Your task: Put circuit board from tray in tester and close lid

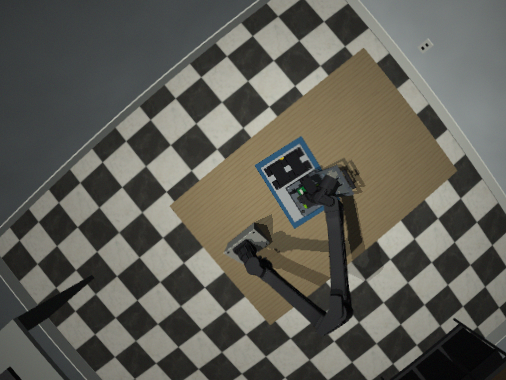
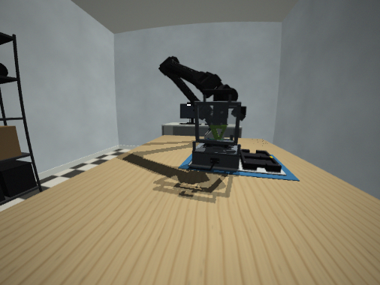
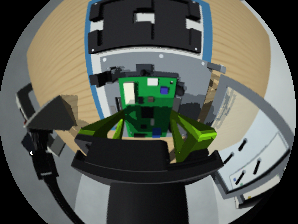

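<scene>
Jaws, well apart, straddle the circuit board [image 1: 301,191] [image 3: 148,102]; grip unclear.
</scene>
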Motion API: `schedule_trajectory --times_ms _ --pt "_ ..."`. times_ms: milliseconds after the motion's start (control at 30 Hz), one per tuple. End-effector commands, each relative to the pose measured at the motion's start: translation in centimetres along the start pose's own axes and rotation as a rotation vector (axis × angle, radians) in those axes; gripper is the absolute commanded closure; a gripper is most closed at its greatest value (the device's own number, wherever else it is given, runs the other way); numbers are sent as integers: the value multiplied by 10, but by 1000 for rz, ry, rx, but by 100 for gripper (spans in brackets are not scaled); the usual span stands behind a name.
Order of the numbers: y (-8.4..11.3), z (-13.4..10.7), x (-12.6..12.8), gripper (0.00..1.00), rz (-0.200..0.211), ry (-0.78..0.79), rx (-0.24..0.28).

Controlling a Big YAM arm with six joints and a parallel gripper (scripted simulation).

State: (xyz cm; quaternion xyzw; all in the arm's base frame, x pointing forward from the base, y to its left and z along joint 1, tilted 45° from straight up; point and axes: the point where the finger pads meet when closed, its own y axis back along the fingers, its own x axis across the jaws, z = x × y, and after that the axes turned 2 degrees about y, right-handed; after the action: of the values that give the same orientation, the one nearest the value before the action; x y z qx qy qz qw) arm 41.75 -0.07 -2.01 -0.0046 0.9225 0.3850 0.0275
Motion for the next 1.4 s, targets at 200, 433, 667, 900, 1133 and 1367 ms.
schedule_trajectory --times_ms 200,433,667,900,1133,1367 --pt "11 -10 -17 28 -31 -42 -15" --pt "11 -10 -18 28 -31 -42 -15" --pt "11 -10 -19 28 -32 -43 -15" --pt "12 -10 -20 28 -32 -43 -15" --pt "13 -11 -21 28 -33 -44 -16" --pt "13 -11 -22 28 -33 -45 -16"
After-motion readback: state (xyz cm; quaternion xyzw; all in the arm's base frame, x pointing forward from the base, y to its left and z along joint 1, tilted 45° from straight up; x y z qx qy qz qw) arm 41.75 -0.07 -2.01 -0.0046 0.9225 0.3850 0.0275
